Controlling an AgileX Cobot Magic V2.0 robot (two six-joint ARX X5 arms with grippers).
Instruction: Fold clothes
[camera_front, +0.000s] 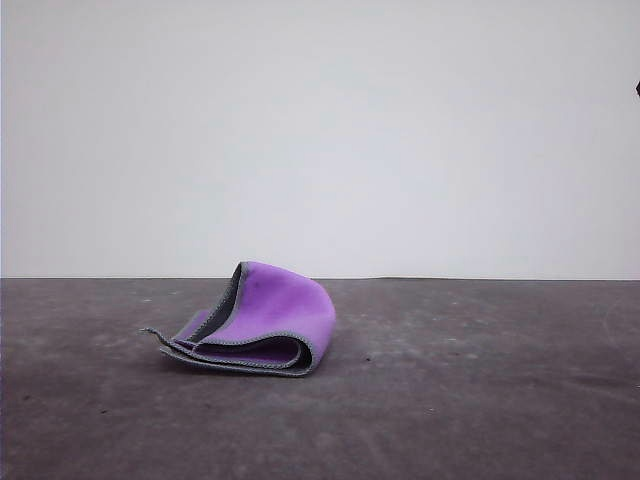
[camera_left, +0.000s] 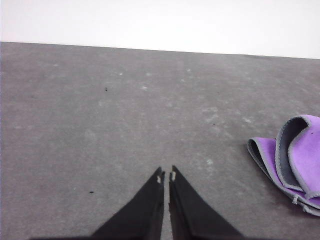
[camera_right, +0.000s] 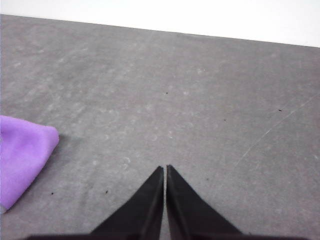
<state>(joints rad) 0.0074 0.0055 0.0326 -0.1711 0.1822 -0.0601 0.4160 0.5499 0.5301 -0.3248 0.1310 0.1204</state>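
The table (camera_front: 480, 400), a grey scuffed slab, ran back to a plain white wall (camera_front: 320, 130). I took the cloth (camera_front: 262, 325) as my landmark: it lay on the table in a loose bundle, purple face outward, grey edging tracing its layers, one flap arched up over the stacked layers and a thin corner trailing out on the left-arm side.

In the left wrist view the left gripper (camera_left: 166, 176) sat over bare table beside the cloth (camera_left: 295, 160), well apart from it, its black fingers pressed nearly together with just a sliver between them and holding nothing. In the right wrist view the right gripper (camera_right: 165, 169) was likewise off to the cloth's (camera_right: 22, 157) other side, fingers pressed together, empty, clear of the purple fold.

I judged the cloth light and soft; it would sag and slide on that table rather than hold a shape, and the arched flap would likely collapse at a nudge. The stitched edging looked like the firmest part, so I'd have pinched there, at the trailing corner and at the raised rim of the flap, keeping both grips low to avoid dragging the whole bundle.
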